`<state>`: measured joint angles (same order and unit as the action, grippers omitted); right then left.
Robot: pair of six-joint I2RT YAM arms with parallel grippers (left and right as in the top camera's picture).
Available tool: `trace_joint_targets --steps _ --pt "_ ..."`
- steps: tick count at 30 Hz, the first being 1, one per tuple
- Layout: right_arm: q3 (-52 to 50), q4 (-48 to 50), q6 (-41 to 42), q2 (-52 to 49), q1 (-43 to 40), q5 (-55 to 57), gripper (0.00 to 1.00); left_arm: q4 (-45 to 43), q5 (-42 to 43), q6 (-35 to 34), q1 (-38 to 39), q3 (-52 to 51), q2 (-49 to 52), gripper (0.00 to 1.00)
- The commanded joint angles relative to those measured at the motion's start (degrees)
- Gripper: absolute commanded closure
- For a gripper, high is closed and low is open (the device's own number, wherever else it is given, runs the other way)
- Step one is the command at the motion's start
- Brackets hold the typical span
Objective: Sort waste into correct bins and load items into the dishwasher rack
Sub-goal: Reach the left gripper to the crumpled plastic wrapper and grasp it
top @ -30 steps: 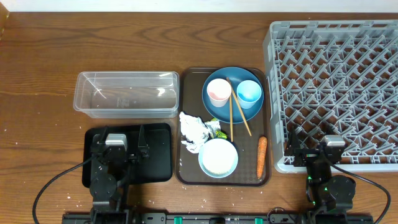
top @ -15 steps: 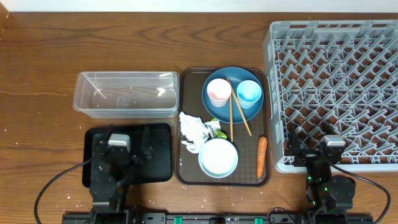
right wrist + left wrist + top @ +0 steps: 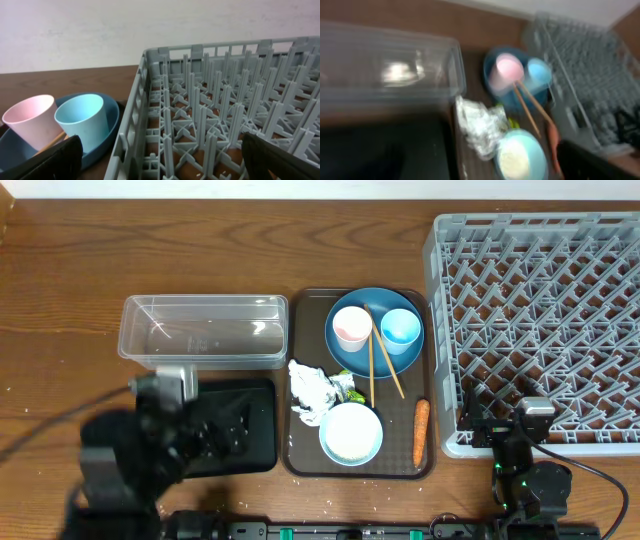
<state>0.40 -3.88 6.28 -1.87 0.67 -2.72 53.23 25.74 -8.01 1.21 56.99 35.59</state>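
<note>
On the brown serving tray (image 3: 296, 450), a blue plate (image 3: 375, 355) carries a pinkish cup (image 3: 352, 328), a light-blue cup (image 3: 400, 330) and chopsticks (image 3: 382, 368). Nearer me lie crumpled tissue (image 3: 312, 392) with green scraps, a pale blue bowl (image 3: 350, 432) with white contents, and a carrot (image 3: 421, 432). The clear tub (image 3: 205, 330) and black tray (image 3: 255, 430) sit on the left, the grey rack (image 3: 545, 310) on the right. My left gripper (image 3: 200, 422) hovers blurred over the black tray, open and empty. My right gripper (image 3: 165, 160) stands open at the rack's front-left corner.
The left wrist view is motion-blurred but shows the tub (image 3: 385, 65), tissue (image 3: 480, 122) and bowl (image 3: 520, 160). White crumbs dot the wooden table (image 3: 60, 360) near the front edge. A pale wall runs behind the table.
My left arm has lifted off its rest and moved up, now blurred over the black tray. The right arm and every object stay where they were.
</note>
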Motion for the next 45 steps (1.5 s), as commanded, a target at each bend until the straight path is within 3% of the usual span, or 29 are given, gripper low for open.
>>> trace_joint_targets --steps 1,7,9,11,13,19,27,37,45 --pt "-0.1 -0.2 -0.4 0.0 0.5 0.3 0.01 9.1 2.9 -0.9 1.2 12.6 12.0 0.02" --pt "-0.1 -0.2 -0.4 0.0 0.5 0.3 0.01 13.0 9.9 -1.2 1.4 18.6 23.5 0.03" --pt "-0.1 -0.2 -0.4 0.0 0.5 0.3 0.01 14.1 10.5 -2.5 2.0 18.1 25.6 0.31" --pt "-0.1 -0.2 -0.4 0.0 0.5 0.3 0.01 14.5 10.5 -2.9 3.5 16.9 27.1 0.43" --pt "-0.1 -0.2 -0.4 0.0 0.5 0.3 0.01 14.5 8.9 -4.2 5.7 15.1 28.1 0.49" --pt "-0.1 -0.2 -0.4 -0.2 0.5 0.3 0.01 13.1 -7.5 -13.3 16.5 8.9 28.8 0.49" --pt "-0.1 -0.2 -0.4 -0.2 0.5 0.3 0.01 -3.3 -17.9 -22.4 29.0 -2.6 29.9 0.49" --pt "-0.1 -0.2 -0.4 -0.2 0.5 0.3 0.01 -19.2 -18.5 -24.9 33.6 -8.1 42.1 0.41" --pt "-0.1 -0.2 -0.4 -0.2 0.5 0.3 0.01 -22.3 -19.4 -24.9 33.6 -8.1 53.0 0.44"
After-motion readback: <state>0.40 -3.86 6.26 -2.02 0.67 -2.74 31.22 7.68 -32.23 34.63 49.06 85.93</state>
